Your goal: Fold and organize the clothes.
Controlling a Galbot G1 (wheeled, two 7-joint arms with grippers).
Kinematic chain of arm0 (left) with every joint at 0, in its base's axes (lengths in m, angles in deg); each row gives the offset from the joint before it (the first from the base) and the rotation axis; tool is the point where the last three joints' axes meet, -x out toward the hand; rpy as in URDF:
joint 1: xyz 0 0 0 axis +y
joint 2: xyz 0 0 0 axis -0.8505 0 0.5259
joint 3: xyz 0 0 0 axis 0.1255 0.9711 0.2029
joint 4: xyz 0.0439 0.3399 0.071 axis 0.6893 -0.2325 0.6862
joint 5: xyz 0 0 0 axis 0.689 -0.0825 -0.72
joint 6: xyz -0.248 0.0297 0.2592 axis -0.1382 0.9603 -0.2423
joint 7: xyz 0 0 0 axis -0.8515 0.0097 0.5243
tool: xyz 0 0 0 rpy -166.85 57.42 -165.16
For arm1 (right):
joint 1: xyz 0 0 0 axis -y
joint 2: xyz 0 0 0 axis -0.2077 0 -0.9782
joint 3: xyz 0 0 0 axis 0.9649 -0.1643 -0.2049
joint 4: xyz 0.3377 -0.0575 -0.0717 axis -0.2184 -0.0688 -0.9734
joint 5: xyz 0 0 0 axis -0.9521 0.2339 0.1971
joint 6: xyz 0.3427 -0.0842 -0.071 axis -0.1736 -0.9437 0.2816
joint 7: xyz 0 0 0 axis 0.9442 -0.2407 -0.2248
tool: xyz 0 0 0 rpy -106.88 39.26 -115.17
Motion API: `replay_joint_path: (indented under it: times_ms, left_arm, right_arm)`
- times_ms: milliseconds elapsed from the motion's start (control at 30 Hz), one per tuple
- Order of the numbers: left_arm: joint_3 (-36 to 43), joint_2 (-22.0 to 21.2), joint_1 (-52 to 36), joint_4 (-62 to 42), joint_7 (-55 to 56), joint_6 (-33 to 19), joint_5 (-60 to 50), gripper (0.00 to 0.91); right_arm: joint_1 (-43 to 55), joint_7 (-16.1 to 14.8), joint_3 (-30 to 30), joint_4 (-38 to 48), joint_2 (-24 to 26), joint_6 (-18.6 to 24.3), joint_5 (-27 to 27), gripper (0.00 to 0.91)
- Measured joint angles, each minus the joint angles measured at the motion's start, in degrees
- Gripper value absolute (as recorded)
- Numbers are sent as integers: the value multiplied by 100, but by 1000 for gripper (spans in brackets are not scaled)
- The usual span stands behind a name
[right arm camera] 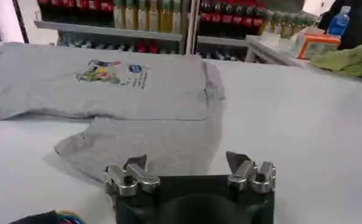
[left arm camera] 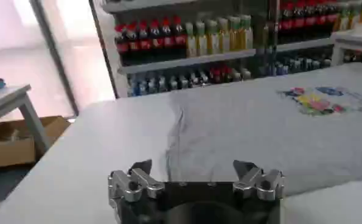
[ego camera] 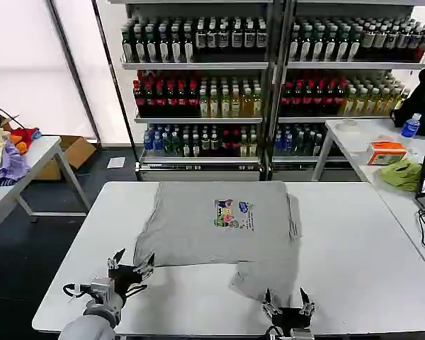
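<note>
The light grey T-shirt (ego camera: 219,230) lies on the white table (ego camera: 354,248), spread over its middle with the red, blue and green chest graphic (ego camera: 233,213) facing up and sitting toward the shirt's far half. The far edge of the shirt runs straight along the far edge of the table, the right side is doubled over with a seam showing, and a loose flap of the same cloth juts out from the near right corner toward the table's near edge. In the right wrist view the graphic (right arm camera: 112,72) is well beyond the flap, and the flap's rumpled edge lies just ahead of the fingertips. The right gripper (ego camera: 288,307) hovers at the near edge of the table, just short of that flap, its two fingers spread wide and holding nothing. The left gripper (ego camera: 130,267) hangs off the shirt's near left corner, above bare table, likewise spread open and empty; in its own wrist view the shirt's left hem and sleeve (left arm camera: 187,131) stretch away beyond the fingertips. Beyond the shirt, behind the table, stand shelves of bottles (ego camera: 269,78) in several rows. To the shirt's right, on a side table (ego camera: 354,138), rest a lime-green cloth (ego camera: 402,173), an orange box (ego camera: 387,151) and a blue-capped bottle (ego camera: 410,126). To the shirt's left, another table bears a heap of purple, white and red garments (ego camera: 6,152), with a cardboard box (ego camera: 71,154) on the floor beside it.
</note>
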Motion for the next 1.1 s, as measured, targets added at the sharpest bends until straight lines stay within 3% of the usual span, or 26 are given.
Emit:
replay_joint_path:
  times_ms: [67,200,233,300,333,400,433,467,767,1100]
  left_arm:
    - [14,9,-1,-41,-22,7,-20,816]
    - [15,19,-27,-134,-56,26,-32,756]
    - [16,22,-35,-154,-60,29,-38,665]
    - [27,21,-45,-209,-61,29,-65,423]
    - [34,16,-41,-239,-63,29,-70,50]
    - [39,8,-27,-271,-70,31,-70,20]
    - [40,6,-19,-281,-77,38,-67,20]
    - [41,7,-13,-289,-85,51,-60,10]
    - [67,36,28,-392,-147,137,26,0]
    - [134,-26,61,-359,-171,205,9,0]
  right_arm:
    - [0,4,-10,17,-8,15,-9,907]
    - [-4,7,-17,74,-2,30,-63,907]
    - [0,9,-12,90,-1,33,-82,907]
    - [5,12,-2,115,2,45,-112,786]
    - [13,16,3,130,6,51,-130,615]
    - [36,33,20,167,12,59,-177,242]
    - [55,45,28,192,14,63,-208,171]
    - [72,49,37,220,15,72,-239,10]
    - [149,63,29,395,7,211,-510,0]
    - [37,26,-39,323,-1,388,-472,0]
